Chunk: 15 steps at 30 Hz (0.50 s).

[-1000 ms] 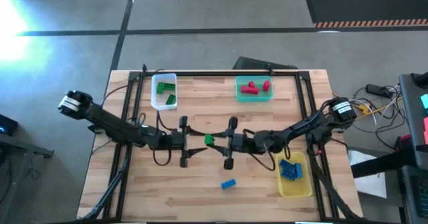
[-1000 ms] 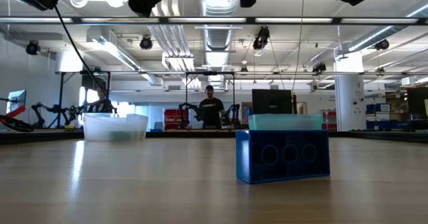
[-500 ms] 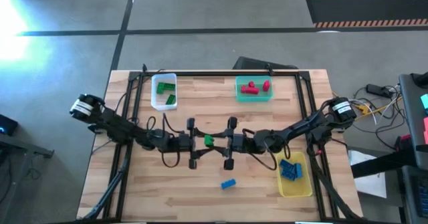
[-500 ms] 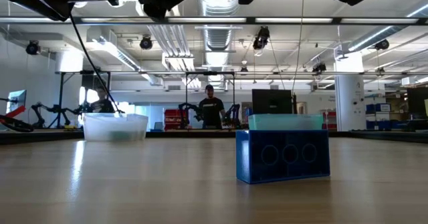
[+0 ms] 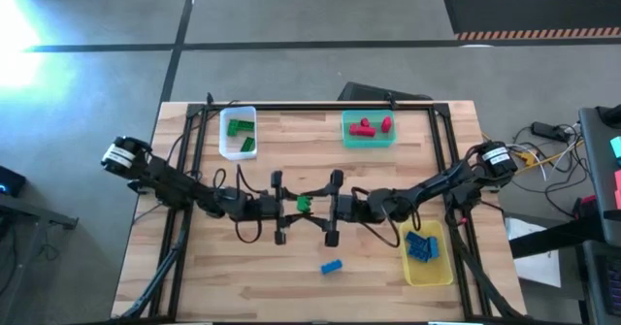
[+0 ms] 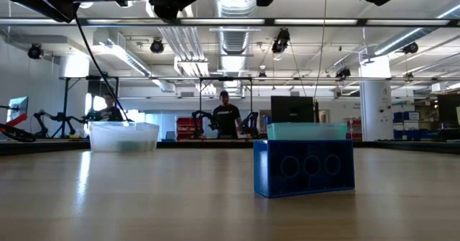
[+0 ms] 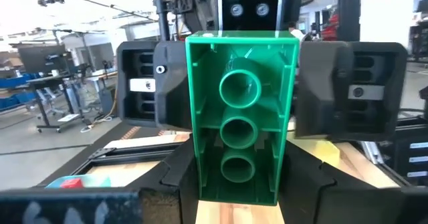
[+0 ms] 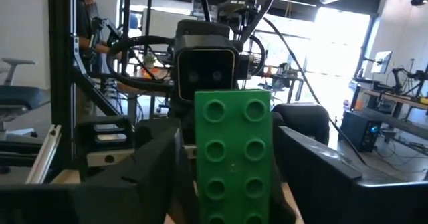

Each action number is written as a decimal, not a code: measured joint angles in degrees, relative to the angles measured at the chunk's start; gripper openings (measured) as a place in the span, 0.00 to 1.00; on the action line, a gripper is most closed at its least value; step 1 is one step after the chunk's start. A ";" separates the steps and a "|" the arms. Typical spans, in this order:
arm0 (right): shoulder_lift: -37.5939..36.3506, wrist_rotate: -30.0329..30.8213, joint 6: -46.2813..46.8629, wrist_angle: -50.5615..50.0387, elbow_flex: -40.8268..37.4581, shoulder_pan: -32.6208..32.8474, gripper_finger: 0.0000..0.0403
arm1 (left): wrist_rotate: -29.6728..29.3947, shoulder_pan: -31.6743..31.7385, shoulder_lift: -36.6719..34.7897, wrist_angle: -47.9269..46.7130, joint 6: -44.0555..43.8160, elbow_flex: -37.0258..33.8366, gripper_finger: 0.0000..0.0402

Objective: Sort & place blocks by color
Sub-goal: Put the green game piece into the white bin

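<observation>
A green block (image 5: pixel 304 205) hangs in mid-air over the table's middle, between my two grippers. My right gripper (image 5: pixel 320 207) comes from the table's right and is opening to let it go; its studded face (image 8: pixel 233 150) fills the right wrist view. My left gripper (image 5: pixel 288 208) faces it from the left, closed, with its fingers on either side of the block's hollow underside (image 7: pixel 241 110), gripping it. A lone blue block (image 5: pixel 332 266) rests flat on the table, large in the low view (image 6: pixel 304 167). My right gripper releases the green block from between its two fingers at the long side walls (image 8: pixel 198 184), coming level from the table's right. The block is lifted clear of the table, studs turned toward my right arm and hollow underside toward my left arm.
At the far side, a clear bin (image 5: pixel 238 133) holds green blocks and a teal bin (image 5: pixel 369 129) holds red ones. A yellow bin (image 5: pixel 424 252) at the near right holds blue blocks. A black frame (image 5: pixel 320 106) runs round the table. A person (image 6: pixel 226 119) stands in the room beyond.
My left gripper has moved toward the table's right, closing on the green block held by my right gripper, then stopped. The block has kept still, and my right gripper has begun to open.
</observation>
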 joint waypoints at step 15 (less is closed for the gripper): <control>-7.91 16.93 -0.05 -12.85 -0.04 0.02 0.61 | -31.39 4.01 -4.26 -26.42 -6.42 -0.02 0.32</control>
